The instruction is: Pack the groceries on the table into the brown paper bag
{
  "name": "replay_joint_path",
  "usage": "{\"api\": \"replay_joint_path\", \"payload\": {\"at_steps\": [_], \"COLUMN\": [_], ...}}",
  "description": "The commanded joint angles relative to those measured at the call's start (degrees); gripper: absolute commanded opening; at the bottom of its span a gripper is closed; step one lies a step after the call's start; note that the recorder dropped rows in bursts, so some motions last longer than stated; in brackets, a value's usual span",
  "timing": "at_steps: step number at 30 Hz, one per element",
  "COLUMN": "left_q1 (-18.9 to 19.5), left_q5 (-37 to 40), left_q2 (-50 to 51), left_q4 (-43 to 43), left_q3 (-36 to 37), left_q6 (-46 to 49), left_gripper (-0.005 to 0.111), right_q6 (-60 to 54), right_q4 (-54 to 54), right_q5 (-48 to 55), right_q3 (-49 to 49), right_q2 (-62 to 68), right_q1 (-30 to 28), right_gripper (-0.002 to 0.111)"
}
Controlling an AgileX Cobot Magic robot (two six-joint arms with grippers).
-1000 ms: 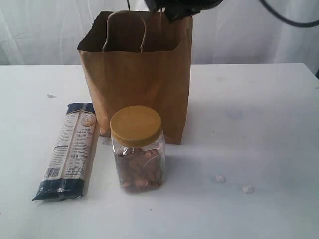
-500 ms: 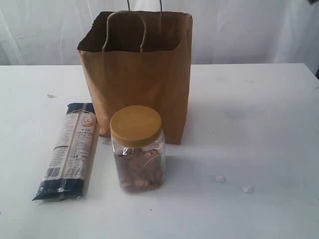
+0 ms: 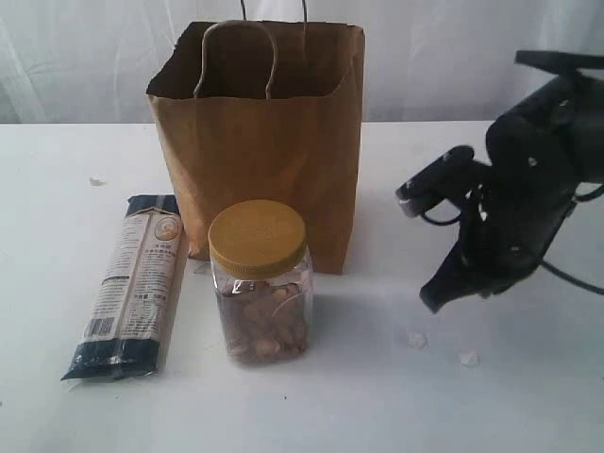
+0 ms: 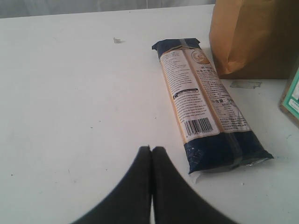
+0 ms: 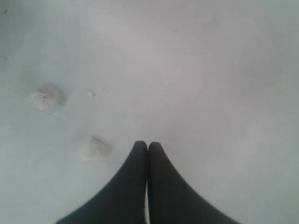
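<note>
The brown paper bag (image 3: 255, 142) stands upright and open at the back of the table (image 3: 528, 406). In front of it stands the clear yellow-lidded jar (image 3: 260, 283). The long navy-beige pasta packet (image 3: 127, 283) lies flat to the left of the jar. My right gripper (image 3: 436, 300) hangs shut and empty low over the table, right of the bag; the right wrist view shows it (image 5: 148, 144) over bare white tabletop. My left gripper (image 4: 151, 148) is shut on nothing, well above the table, away from the packet. The bag's corner (image 4: 252, 37) lies beyond it.
Two small white crumbs (image 3: 416, 339) (image 3: 469, 359) lie on the table just below my right gripper, and show as crumbs (image 5: 46, 97) (image 5: 95, 148) in the right wrist view. A brown thing with a teal label (image 4: 292, 98) sits beside the packet. White curtain hangs behind.
The right arm was above the bag's mouth, left the view, and now hangs low over the table to the bag's right. The bag, jar and packet have not moved.
</note>
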Motion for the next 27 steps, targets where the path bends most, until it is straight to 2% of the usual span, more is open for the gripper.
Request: {"api": "replay_joint_path", "payload": {"at_steps": [1,4,11,19,27], "left_q1": [0.19,0.19,0.19,0.19,0.19], "left_q5": [0.14,0.14,0.14,0.14,0.14], "left_q2": [-0.28,-0.28,-0.28,-0.28,-0.28], "left_q4": [-0.40,-0.40,-0.40,-0.40,-0.40], "left_q3": [0.16,0.16,0.16,0.16,0.16], "left_q6": [-0.29,-0.29,-0.29,-0.29,-0.29], "left_gripper": [0.000,0.000,0.000,0.000,0.000], "right_q6": [-9.50,-13.72,-14.82,-15.00,-15.00], "right_q4": [12.85,17.67,18.19,18.51,22.35], "right_q5": [0.62,-0.09,-6.57,-6.62,-12.02], "right_q3": [0.19,0.19,0.19,0.19,1.73], "right_q2": [5.11,6.29,6.25,6.25,6.36], "right_q1": [-0.45,-0.45,-0.45,-0.45,-0.45], "right_gripper": [0.000,0.000,0.002,0.030,0.031]}}
